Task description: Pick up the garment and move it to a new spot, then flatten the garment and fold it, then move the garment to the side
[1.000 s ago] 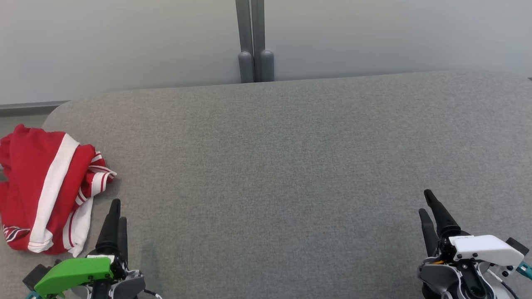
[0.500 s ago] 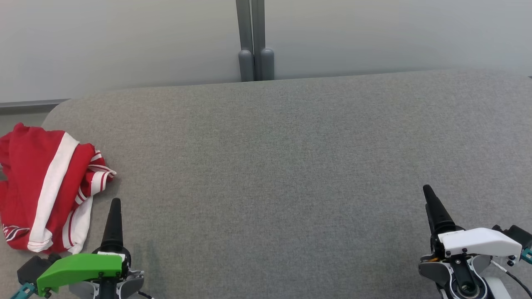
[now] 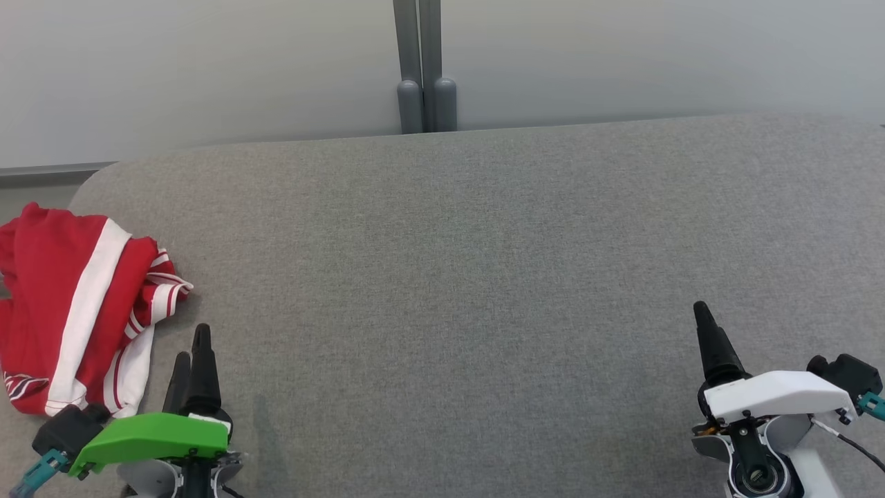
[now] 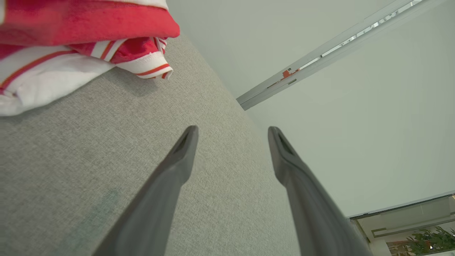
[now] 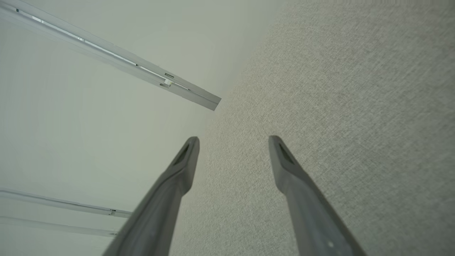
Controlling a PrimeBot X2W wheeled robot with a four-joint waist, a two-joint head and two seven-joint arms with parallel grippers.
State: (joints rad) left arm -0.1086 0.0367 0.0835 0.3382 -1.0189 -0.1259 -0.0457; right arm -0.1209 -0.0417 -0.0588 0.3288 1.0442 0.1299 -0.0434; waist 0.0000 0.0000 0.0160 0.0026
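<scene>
A crumpled red garment (image 3: 76,311) with white stripes lies at the left end of the grey fabric surface (image 3: 449,277); in the left wrist view the garment (image 4: 78,42) sits at the upper left. My left gripper (image 3: 192,346) hovers just right of the garment's lower edge, open and holding nothing, apart from the cloth. In its own wrist view the left gripper (image 4: 233,129) points along the surface past a striped cuff. My right gripper (image 3: 700,310) is at the lower right, far from the garment. The right wrist view shows it (image 5: 233,139) open over bare fabric.
The grey surface's far edge meets a pale wall with a dark grey vertical post (image 3: 423,69) at the middle. A strip of floor (image 3: 34,190) shows beyond the rounded left corner.
My left gripper has turned so that both fingers show side by side, and it has shifted slightly right. The right gripper has rolled and edged up a little. The garment lies as before.
</scene>
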